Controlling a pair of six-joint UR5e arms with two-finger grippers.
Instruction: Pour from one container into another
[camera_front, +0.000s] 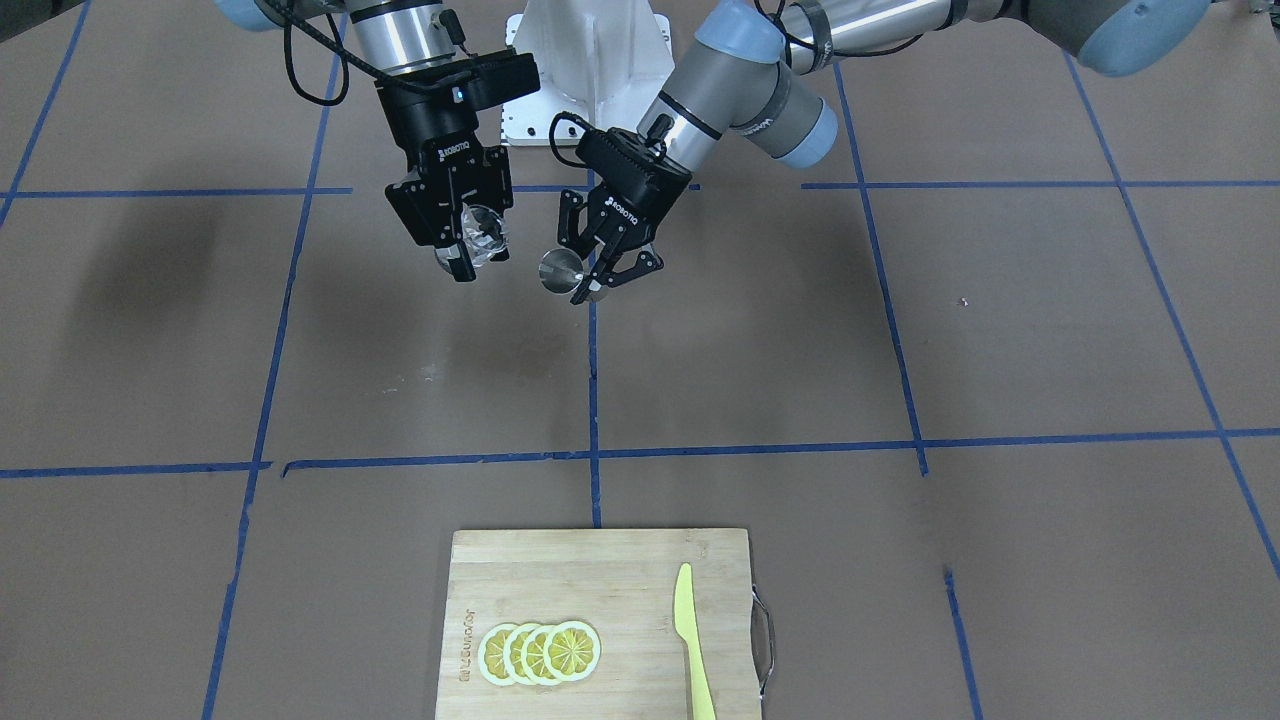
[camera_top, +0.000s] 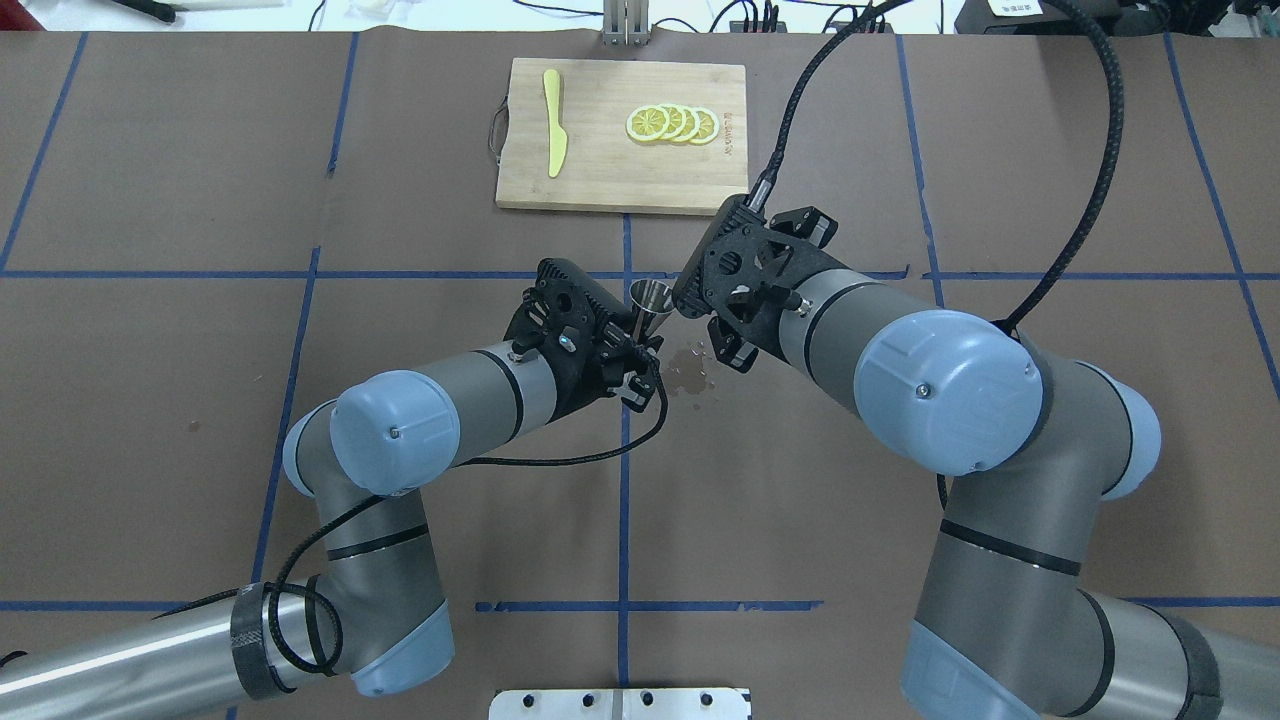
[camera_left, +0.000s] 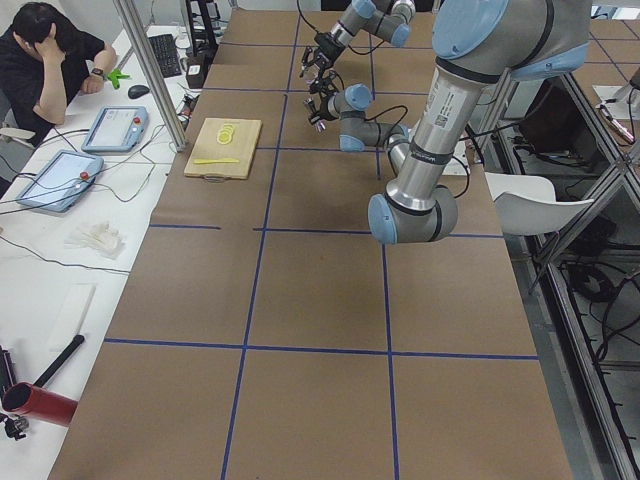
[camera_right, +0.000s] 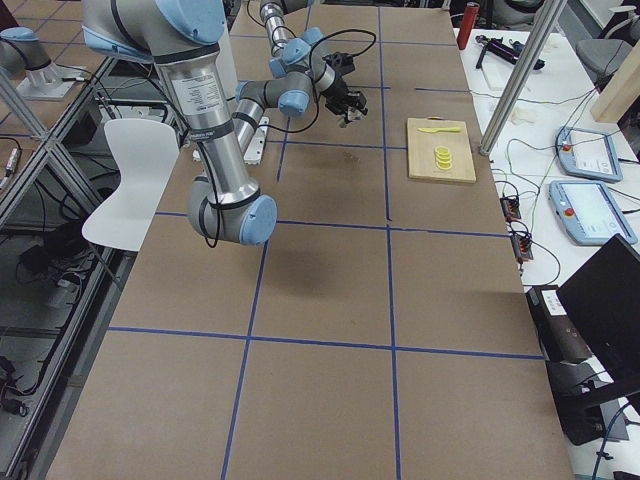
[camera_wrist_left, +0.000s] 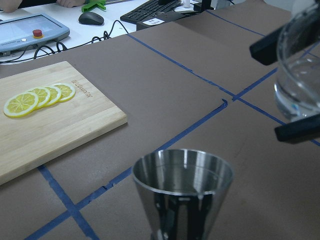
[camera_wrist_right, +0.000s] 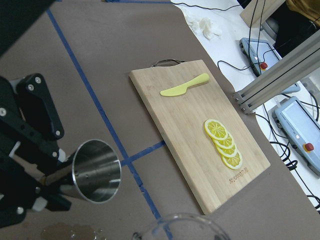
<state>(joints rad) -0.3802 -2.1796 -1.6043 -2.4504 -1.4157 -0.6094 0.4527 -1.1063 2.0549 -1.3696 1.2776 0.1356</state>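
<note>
My left gripper (camera_front: 592, 284) is shut on the narrow waist of the steel jigger (camera_front: 560, 270), held above the table with its open cone tipped toward the other arm. The jigger (camera_wrist_left: 183, 186) fills the bottom of the left wrist view and shows as an empty cone (camera_wrist_right: 96, 171) in the right wrist view. My right gripper (camera_front: 474, 252) is shut on the clear glass cup (camera_front: 485, 235), raised beside the jigger and not touching it. The cup (camera_wrist_left: 299, 70) sits between black fingers (camera_wrist_left: 296, 134). Overhead, the jigger (camera_top: 650, 300) shows while the right gripper body hides the cup.
A wooden cutting board (camera_front: 620, 560) at the far table edge carries several lemon slices (camera_front: 540, 652) and a yellow plastic knife (camera_front: 692, 640). A small wet patch (camera_top: 690, 370) lies on the brown paper under the grippers. A person (camera_left: 50, 60) sits at the side desk.
</note>
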